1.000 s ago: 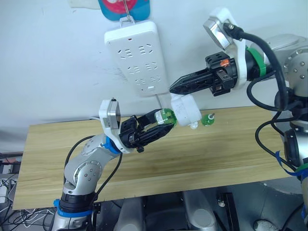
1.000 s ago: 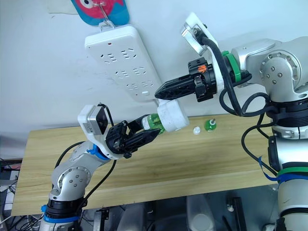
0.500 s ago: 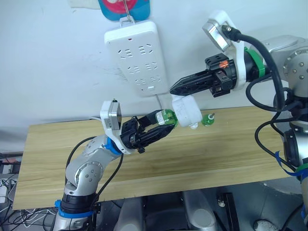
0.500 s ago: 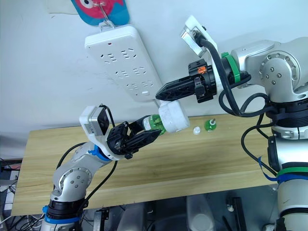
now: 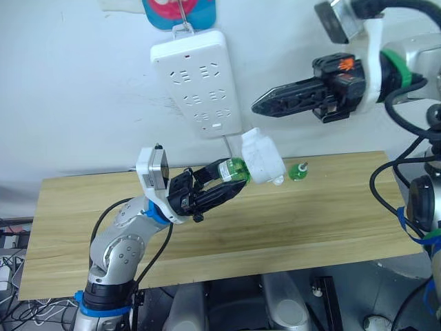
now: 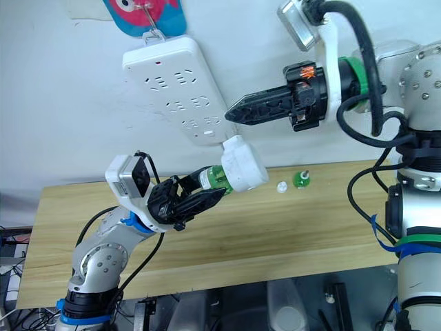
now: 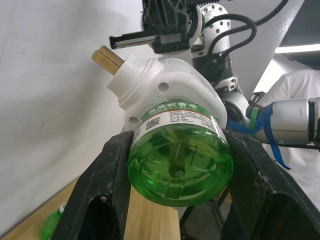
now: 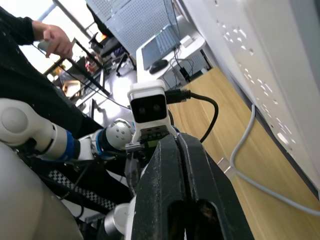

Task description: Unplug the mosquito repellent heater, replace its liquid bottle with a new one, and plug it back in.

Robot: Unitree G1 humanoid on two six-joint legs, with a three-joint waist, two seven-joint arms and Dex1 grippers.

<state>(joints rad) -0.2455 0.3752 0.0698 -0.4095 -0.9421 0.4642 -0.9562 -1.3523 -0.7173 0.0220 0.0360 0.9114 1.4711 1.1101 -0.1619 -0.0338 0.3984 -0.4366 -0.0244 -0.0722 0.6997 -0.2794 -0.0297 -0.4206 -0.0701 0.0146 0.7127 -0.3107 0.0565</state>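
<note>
Your left gripper (image 5: 219,187) is clamped on the green bottle (image 7: 181,162) of the mosquito repellent heater (image 5: 262,157), held just below the power strip (image 5: 198,81); your right gripper (image 5: 260,107), fingers apparently pressed together, hovers beside that strip.

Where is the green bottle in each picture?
Left eye view: the green bottle is mid-picture, in the left gripper, screwed into the white heater.
Right eye view: mid-picture too, below the power strip.
Left wrist view: big and central, between the black fingers.
Right wrist view: I can't find it.
Shared landmark: the power strip.
</note>
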